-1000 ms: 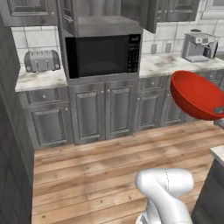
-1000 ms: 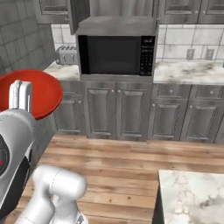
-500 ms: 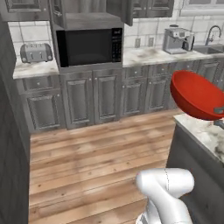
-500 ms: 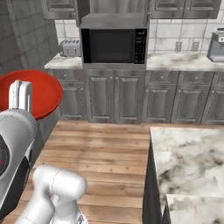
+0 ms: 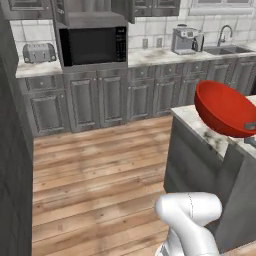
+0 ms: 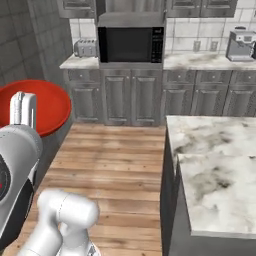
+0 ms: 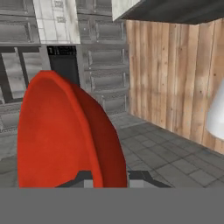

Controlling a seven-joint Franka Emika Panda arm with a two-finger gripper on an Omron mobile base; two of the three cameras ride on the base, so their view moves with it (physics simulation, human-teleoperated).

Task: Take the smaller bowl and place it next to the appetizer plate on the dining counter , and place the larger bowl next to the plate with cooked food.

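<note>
Red bowl [image 5: 225,107] is in the jaws, pinched narrow on its rim, carried tilted on edge in the air, not flat. In the right base view the bowl [image 6: 37,105] hangs behind the gripper, over the wood floor [image 6: 115,165], well apart from the tabletop [image 6: 215,165]. In the hand view the rim of the bowl [image 7: 65,135] sits between the finger tips at the bottom.

No plates in sight yet on the marbled stretch that shows, so judging the carry is mid-way; placing not yet begun.

Risks, judged:
- Rim-only pinch on a glossy bowl: it could slip or swing if the base turns or stops hard, then drop on the floor.
- In the left base view the bowl overlaps the tabletop's near corner [image 5: 187,112]; a low swing could clip that edge and knock the bowl loose.
- Tilted bowl set down on edge could roll or wobble; needs levelling first.
- Wrong plate: must end beside the banana plate, not the hot dog one.
</note>
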